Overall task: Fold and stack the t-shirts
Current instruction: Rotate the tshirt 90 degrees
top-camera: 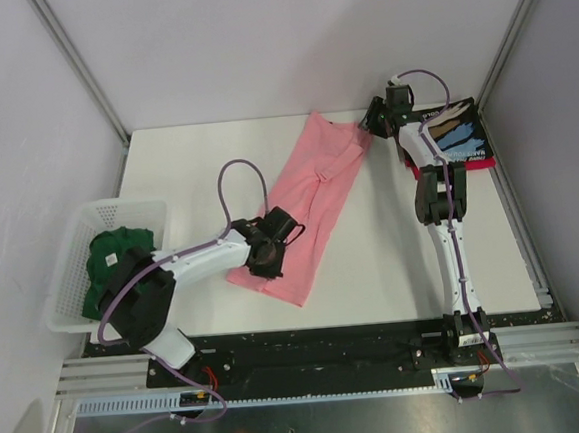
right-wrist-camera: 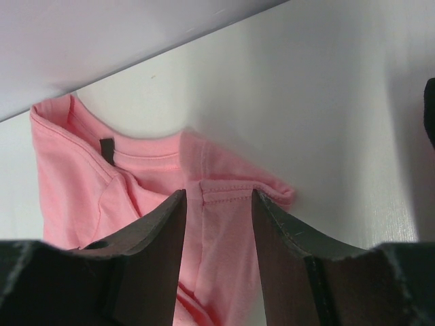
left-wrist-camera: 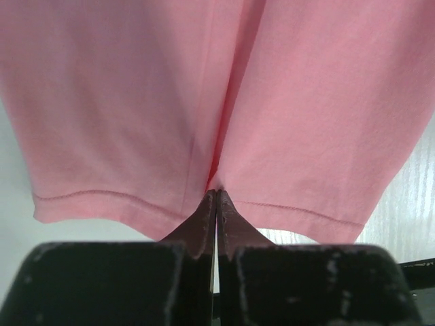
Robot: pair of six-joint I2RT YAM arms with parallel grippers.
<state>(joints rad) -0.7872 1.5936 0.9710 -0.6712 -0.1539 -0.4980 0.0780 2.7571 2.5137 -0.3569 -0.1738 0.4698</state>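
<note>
A light pink t-shirt (top-camera: 312, 190) lies folded into a long strip, slanting from the table's back middle toward the front. My left gripper (top-camera: 263, 262) is at its near hem. In the left wrist view the fingers (left-wrist-camera: 216, 195) are pressed together on a pinch of that hem (left-wrist-camera: 306, 217). My right gripper (top-camera: 370, 122) is at the far end by the collar. It stands open, its fingers (right-wrist-camera: 217, 197) either side of a sleeve fold (right-wrist-camera: 224, 224). A dark green t-shirt (top-camera: 112, 256) sits in the basket. A black printed t-shirt (top-camera: 458, 131) lies on a red one (top-camera: 484, 165) at the back right.
The white slatted basket (top-camera: 68, 264) hangs off the table's left edge beside the left arm. The right arm stretches up along the table's right side, next to the folded pile. Grey walls and metal posts close in the back and sides.
</note>
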